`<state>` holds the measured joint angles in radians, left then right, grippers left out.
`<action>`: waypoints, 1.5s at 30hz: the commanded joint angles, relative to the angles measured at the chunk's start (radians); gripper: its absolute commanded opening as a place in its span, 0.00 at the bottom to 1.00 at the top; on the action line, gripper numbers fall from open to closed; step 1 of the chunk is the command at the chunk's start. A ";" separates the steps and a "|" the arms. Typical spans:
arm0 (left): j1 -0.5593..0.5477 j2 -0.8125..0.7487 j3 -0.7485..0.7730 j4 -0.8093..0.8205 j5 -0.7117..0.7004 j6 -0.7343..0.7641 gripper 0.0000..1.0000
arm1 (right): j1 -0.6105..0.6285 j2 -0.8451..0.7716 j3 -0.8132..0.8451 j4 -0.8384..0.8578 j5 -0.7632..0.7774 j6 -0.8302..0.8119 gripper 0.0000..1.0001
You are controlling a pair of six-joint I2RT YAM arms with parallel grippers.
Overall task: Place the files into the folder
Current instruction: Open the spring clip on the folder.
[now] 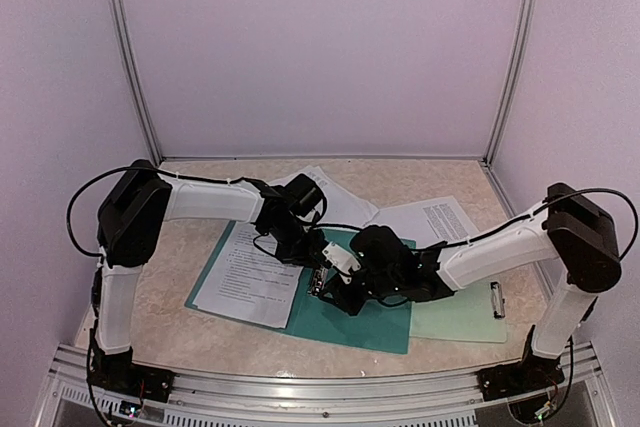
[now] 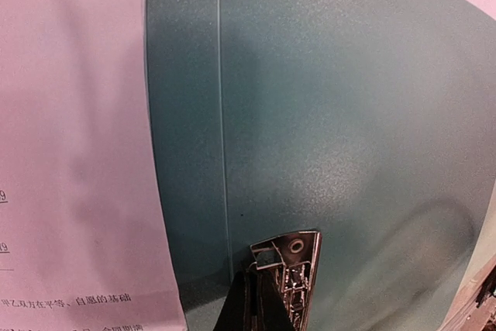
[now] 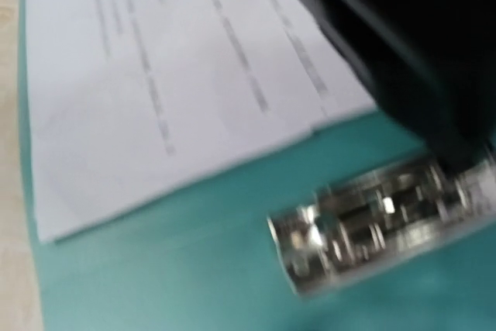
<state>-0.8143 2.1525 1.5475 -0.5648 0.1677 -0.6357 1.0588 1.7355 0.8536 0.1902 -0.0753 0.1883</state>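
The dark teal folder [image 1: 365,319] lies open on the table, and a printed white file sheet [image 1: 250,272] rests on its left half. A metal clip [image 2: 288,273] sits on the folder's inner face [image 2: 333,114]. My left gripper [image 2: 260,288] is shut, its dark fingers pressed together right against that clip, with the sheet [image 2: 70,153] to its left. In the blurred right wrist view I see the clip [image 3: 380,222], the sheet [image 3: 155,91] and the folder [image 3: 170,269], but none of my right fingers. My right gripper [image 1: 345,285] hovers over the folder's middle beside the left one [image 1: 320,269].
More printed sheets lie at the back [image 1: 335,192] and back right [image 1: 435,219]. A pale mint clipboard [image 1: 465,319] lies right of the folder under my right forearm. The left arm's black gripper body [image 3: 403,52] fills the right wrist view's top right.
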 commanded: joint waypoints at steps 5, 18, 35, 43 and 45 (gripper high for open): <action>0.007 0.038 0.024 -0.025 0.026 -0.059 0.00 | 0.024 0.109 0.053 0.062 0.088 -0.030 0.24; 0.029 0.041 0.028 -0.044 0.088 -0.103 0.00 | 0.171 0.244 0.220 -0.099 0.442 -0.309 0.21; 0.024 0.041 0.028 -0.040 0.108 -0.099 0.00 | 0.194 0.291 0.251 -0.138 0.601 -0.401 0.21; 0.023 0.043 0.027 -0.040 0.109 -0.093 0.00 | 0.162 0.216 0.202 -0.076 0.532 -0.383 0.19; 0.023 0.043 0.028 -0.038 0.109 -0.094 0.00 | 0.150 0.190 0.181 -0.050 0.491 -0.369 0.18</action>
<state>-0.7902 2.1693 1.5677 -0.5659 0.2543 -0.7326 1.2484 1.9892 1.0737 0.0944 0.4480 -0.1970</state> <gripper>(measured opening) 0.005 0.192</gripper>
